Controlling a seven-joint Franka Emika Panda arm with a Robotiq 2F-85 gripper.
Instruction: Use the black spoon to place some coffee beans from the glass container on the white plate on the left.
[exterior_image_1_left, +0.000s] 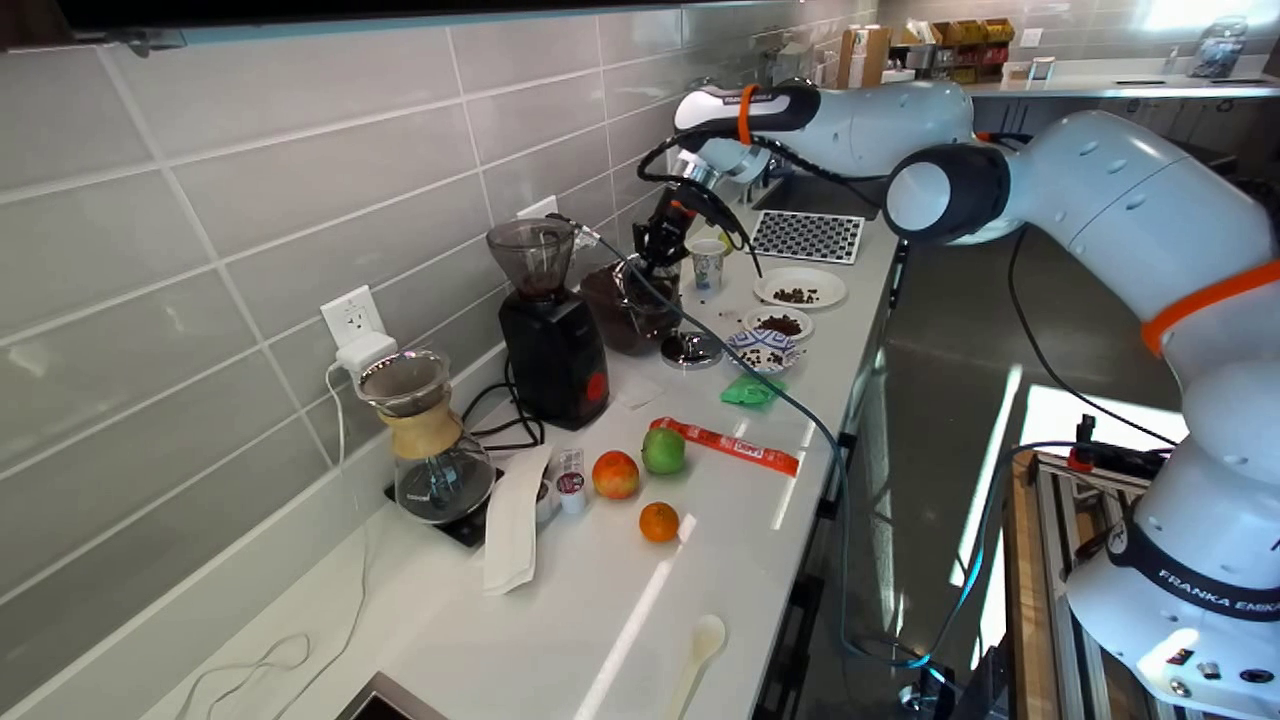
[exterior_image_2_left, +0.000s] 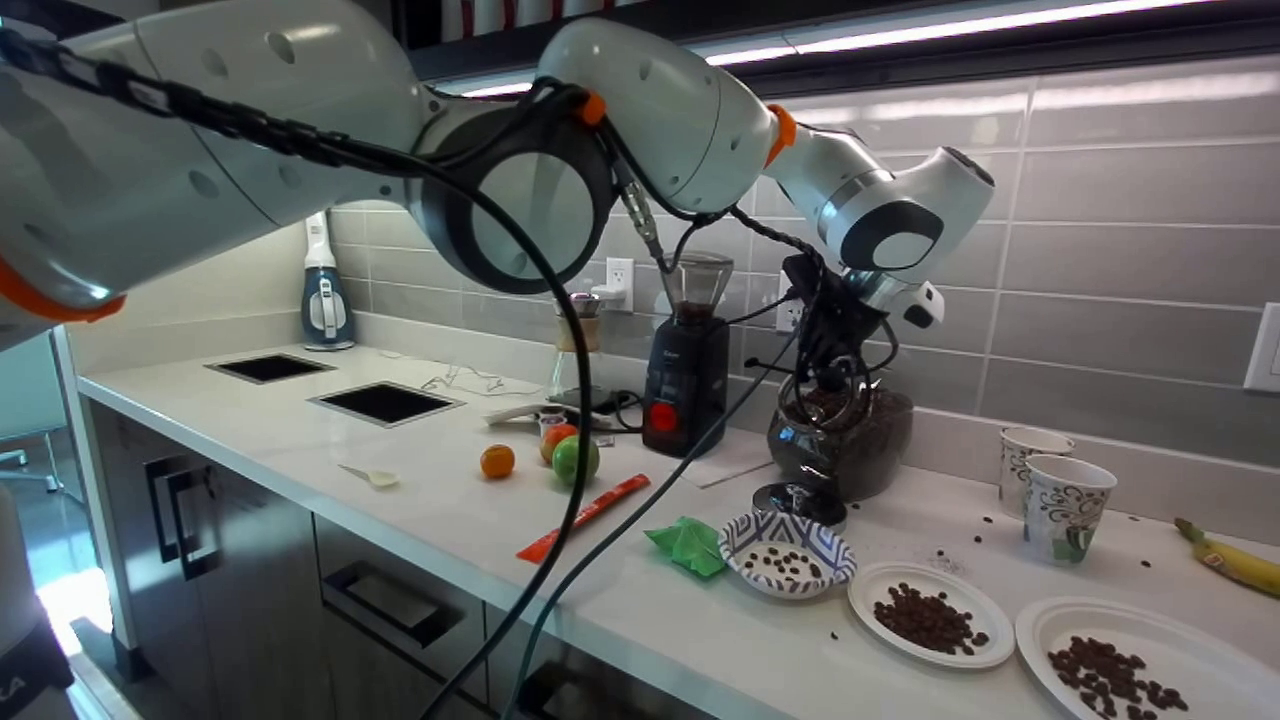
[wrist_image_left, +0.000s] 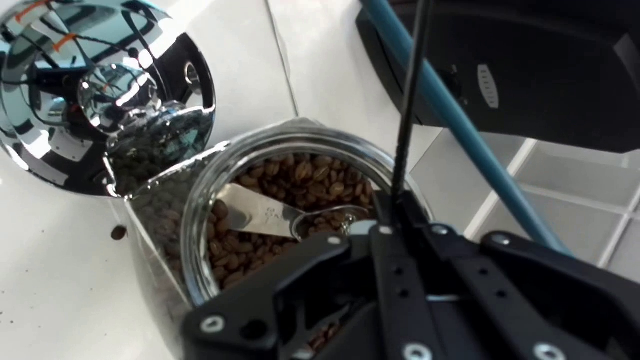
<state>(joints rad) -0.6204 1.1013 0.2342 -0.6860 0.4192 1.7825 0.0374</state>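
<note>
At the round mouth of the clear glass jar (wrist_image_left: 194, 235), the black pincer (wrist_image_left: 395, 199) was closed, presumably poised for the dark brown coffee beans (wrist_image_left: 320, 177) inside; a slim black rod (wrist_image_left: 411, 95), perhaps the black spoon's handle, met its tips, but whether gripped could not be told. The shiny domed lid (wrist_image_left: 100, 95) lay beside the jar, likely for access; a silvery scoop (wrist_image_left: 260, 212) rested on the beans. On the worktop (exterior_image_2_left: 440, 460), a small round white plate (exterior_image_2_left: 990, 605), a larger white plate (exterior_image_2_left: 1210, 660) and a blue-patterned bowl (exterior_image_2_left: 835, 560) held beans.
</note>
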